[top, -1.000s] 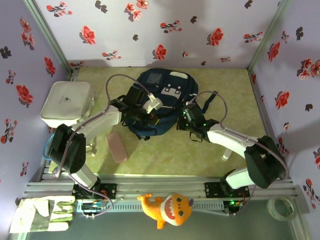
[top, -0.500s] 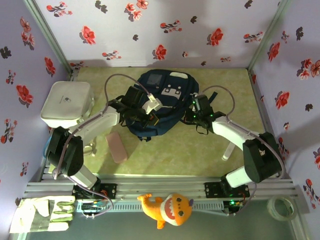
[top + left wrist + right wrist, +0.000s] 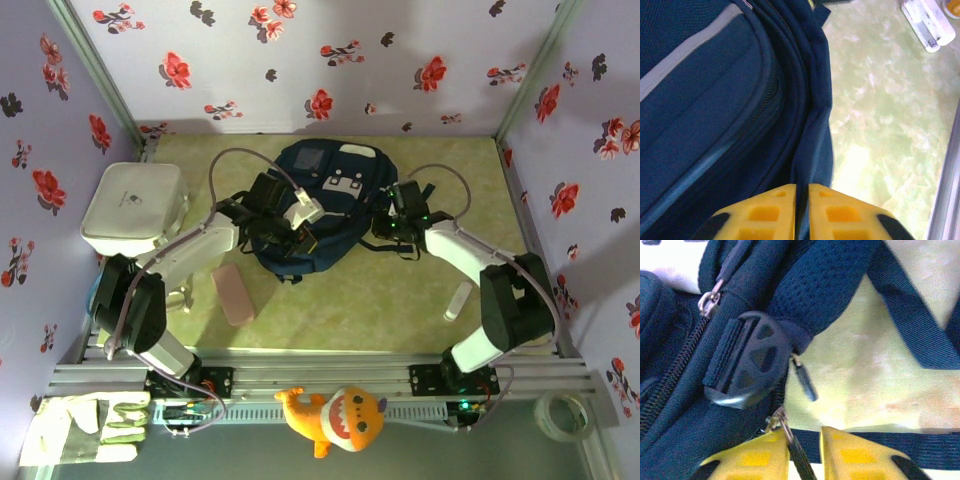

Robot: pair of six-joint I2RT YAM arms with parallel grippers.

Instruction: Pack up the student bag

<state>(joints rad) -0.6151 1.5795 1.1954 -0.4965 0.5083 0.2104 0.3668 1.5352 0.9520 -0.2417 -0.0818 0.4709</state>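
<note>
The student bag point(image 3: 325, 190), navy blue with white stripe trim and a grey patch, lies at the back middle of the table. My left gripper point(image 3: 298, 238) is at its near left edge, and in the left wrist view the gripper point(image 3: 801, 200) is shut on a fold of the bag's navy fabric point(image 3: 812, 125). My right gripper point(image 3: 386, 222) is at the bag's right side. In the right wrist view the gripper point(image 3: 804, 450) has a narrow gap between its yellow fingers and a black zipper pull point(image 3: 799, 452) lies loose in the gap, on its metal slider point(image 3: 776, 419) beside a black buckle point(image 3: 747, 365).
A white rounded box point(image 3: 132, 205) stands at the left. A pink case point(image 3: 233, 293) lies near the left arm. A white tube point(image 3: 458, 300) lies at the right. Bag straps point(image 3: 912, 320) trail on the table. A plush shark point(image 3: 335, 418), glove point(image 3: 80, 428) and tape roll point(image 3: 560, 415) lie beyond the near rail.
My right gripper has moved back and to the right along the bag's right side, from the near corner to mid-side. The left gripper and bag have hardly moved.
</note>
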